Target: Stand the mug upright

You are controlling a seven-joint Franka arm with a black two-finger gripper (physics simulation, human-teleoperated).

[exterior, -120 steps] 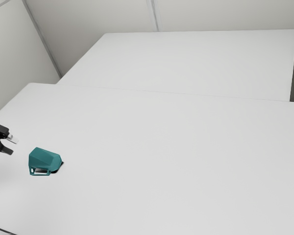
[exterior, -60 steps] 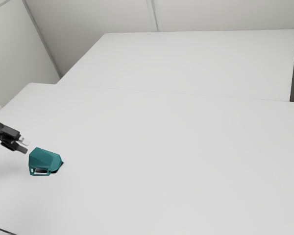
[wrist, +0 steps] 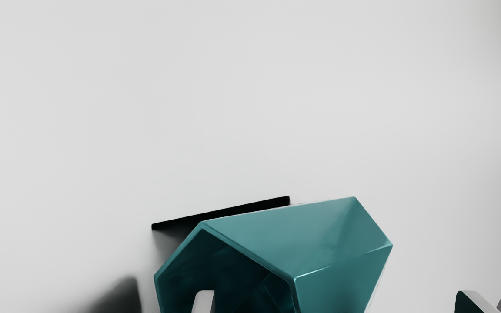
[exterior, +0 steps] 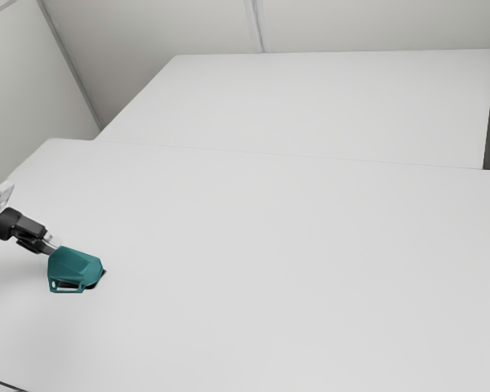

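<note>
Mug [exterior: 75, 266] on its side, gripper [exterior: 55, 244] at it

At the exterior view's left, the mug lies on the table [exterior: 269, 269], the gripper close by. In the wrist view, the fingers [wrist: 203, 302] stand apart, one across the mug's mouth, the other beyond its outer wall

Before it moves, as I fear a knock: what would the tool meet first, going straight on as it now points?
Most likely the teal mug, on its side: the open tool points at it. Whether one fingertip is inside its mouth is unclear.
</note>
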